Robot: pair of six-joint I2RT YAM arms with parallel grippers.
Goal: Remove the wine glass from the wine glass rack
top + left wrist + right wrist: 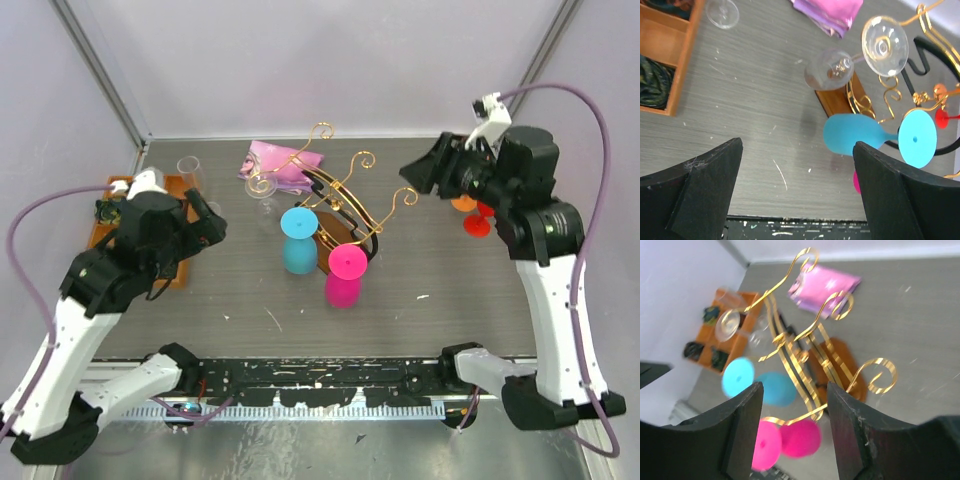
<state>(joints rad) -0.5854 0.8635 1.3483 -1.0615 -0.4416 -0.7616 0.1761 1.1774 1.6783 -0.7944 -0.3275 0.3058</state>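
Rack: the gold wire wine glass rack (pixel 335 200), with arched rails ending in curled scrolls on a brown oval wooden base, stands mid-table, in front of you between the two arms.
Hanging glasses: you have three on it, each caught by its foot in the rails with the bowl hanging below.
Cyan wine glass (pixel 297 242): it is on the rack's near-left side, the one closest to your left arm.
Magenta wine glass (pixel 344 278): it is at the rack's nearest end, just right of the cyan one.
Clear wine glass (pixel 832 72): it is at the far-left end, close to the crumpled pink cloth (pixel 280 160).
Left gripper (pixel 797 160): your fingers stand wide apart with nothing between them. It hovers over bare grey table (pixel 450 290) beside the orange compartment tray (pixel 660 47), facing the cyan glass but clear of it.
Right gripper (pixel 794 405): your fingers are parted and grip nothing. It is raised at the rack's far-right side and faces the gold scrolls, which show through the gap without touching either finger.
Off the rack: a small orange glass (pixel 463 203) and a small red glass (pixel 478 222) sit on the table under your right arm, partly hidden by it.
By the tray: a clear wine glass stands just beside its far corner.
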